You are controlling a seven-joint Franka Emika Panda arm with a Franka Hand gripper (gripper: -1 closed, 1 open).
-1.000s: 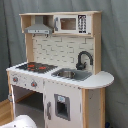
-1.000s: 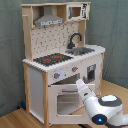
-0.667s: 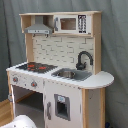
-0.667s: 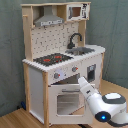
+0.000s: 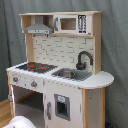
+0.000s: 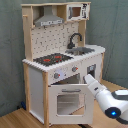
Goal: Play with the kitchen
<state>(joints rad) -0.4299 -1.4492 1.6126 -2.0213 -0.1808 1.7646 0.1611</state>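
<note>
The kitchen (image 5: 60, 75) is a pale wood and white toy unit, seen in both exterior views. It has a black-red stovetop (image 5: 37, 66), a grey sink (image 5: 70, 74), a black faucet (image 5: 82, 60) and a grey hood (image 5: 39, 27). In the second exterior view the kitchen (image 6: 60, 65) has its white oven door (image 6: 65, 100) tilted outward below the stovetop (image 6: 52, 59). My gripper (image 6: 86, 78) reaches in from the second exterior view's right, its tip just below the knob panel and above the door's right edge. Only a white piece of my arm (image 5: 17, 122) shows in the first exterior view.
A grey curtain (image 6: 10, 50) hangs behind the kitchen. The unit stands on a wooden floor (image 6: 15, 117). A rounded counter (image 5: 97, 80) juts out beside the sink. A small microwave (image 5: 75, 23) sits on the top shelf.
In the second exterior view my arm has risen and moved right, from low beside the oven door up to the kitchen's front. The kitchen itself has not moved.
</note>
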